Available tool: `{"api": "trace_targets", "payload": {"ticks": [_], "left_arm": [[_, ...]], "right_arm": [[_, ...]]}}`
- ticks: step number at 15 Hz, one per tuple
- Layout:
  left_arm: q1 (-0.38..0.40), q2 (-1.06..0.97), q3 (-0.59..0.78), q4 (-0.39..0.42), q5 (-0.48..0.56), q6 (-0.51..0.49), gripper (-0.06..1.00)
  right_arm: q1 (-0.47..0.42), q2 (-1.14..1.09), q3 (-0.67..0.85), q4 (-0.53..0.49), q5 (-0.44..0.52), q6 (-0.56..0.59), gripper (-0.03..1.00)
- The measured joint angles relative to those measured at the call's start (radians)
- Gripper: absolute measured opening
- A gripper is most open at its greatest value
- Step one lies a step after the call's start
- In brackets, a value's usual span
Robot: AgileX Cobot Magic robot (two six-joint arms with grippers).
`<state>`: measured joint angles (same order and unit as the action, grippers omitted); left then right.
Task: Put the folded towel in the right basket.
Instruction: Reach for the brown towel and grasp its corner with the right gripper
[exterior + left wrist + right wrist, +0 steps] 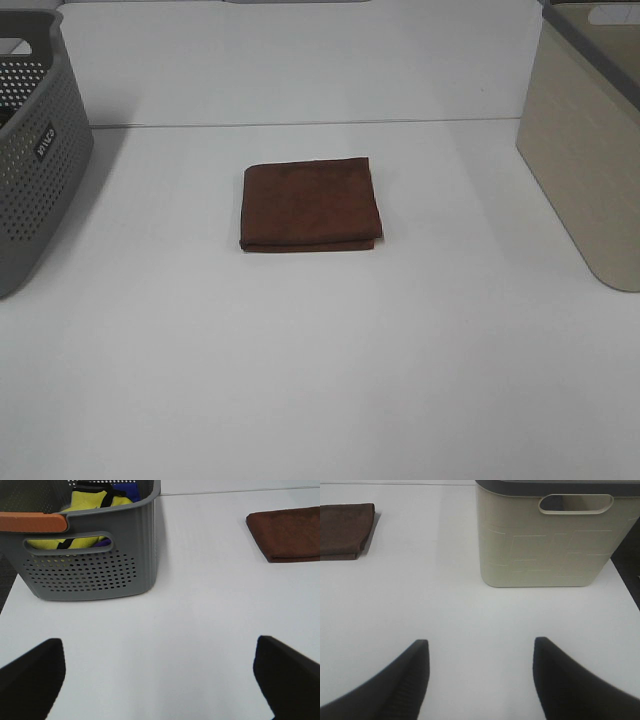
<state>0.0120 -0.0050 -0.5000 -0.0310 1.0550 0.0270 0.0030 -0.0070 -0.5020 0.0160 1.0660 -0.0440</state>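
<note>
Jaws are spread wide on the left tool [160,680] and part open on the right tool [480,675], nothing gripped; each is held low over the worktop [320,380], pointed forward. The folded towel [310,205] is laid flat at its centre, well apart from the right basket [585,150].

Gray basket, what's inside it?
The gray basket holds something yellow, with a bit of blue beside it. The basket's wall hides whatever lies deeper down.
</note>
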Motion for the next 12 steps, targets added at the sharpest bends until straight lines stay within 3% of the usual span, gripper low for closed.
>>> {"api": "trace_targets", "payload": {"ticks": [12], "left_arm": [[0.0,0.0,0.0,0.0,0.0,0.0,0.97]], "right_arm": [[0.0,0.0,0.0,0.0,0.0,0.0,0.58]]}}
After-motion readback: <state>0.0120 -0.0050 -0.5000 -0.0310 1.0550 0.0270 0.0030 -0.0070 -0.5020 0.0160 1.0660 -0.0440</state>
